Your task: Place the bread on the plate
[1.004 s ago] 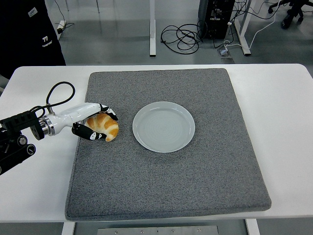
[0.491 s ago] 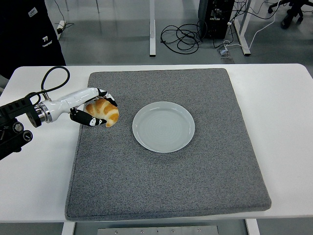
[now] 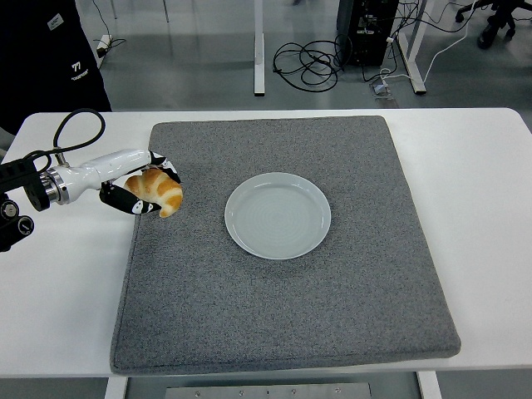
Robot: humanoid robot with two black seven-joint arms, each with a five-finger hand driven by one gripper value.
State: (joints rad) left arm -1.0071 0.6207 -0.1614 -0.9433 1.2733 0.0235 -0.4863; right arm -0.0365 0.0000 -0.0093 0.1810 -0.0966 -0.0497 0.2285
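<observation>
At the mat's [image 3: 274, 316] left edge, left hand [image 3: 137, 184] clasping bread [image 3: 158, 191].

Coarse matt grey cloth mat [image 3: 283, 307] over smooth white worktop [image 3: 482, 233]; glossy pale glazed plate [image 3: 278, 215]; golden, shiny-crusted bread [image 3: 158, 190]; left hand [image 3: 137, 187] in hard white and black plastic

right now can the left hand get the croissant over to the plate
Probably yes. The left hand is closed on the croissant at the grey mat's left edge, and the mat between it and the empty plate is bare, so nothing blocks the way.
</observation>
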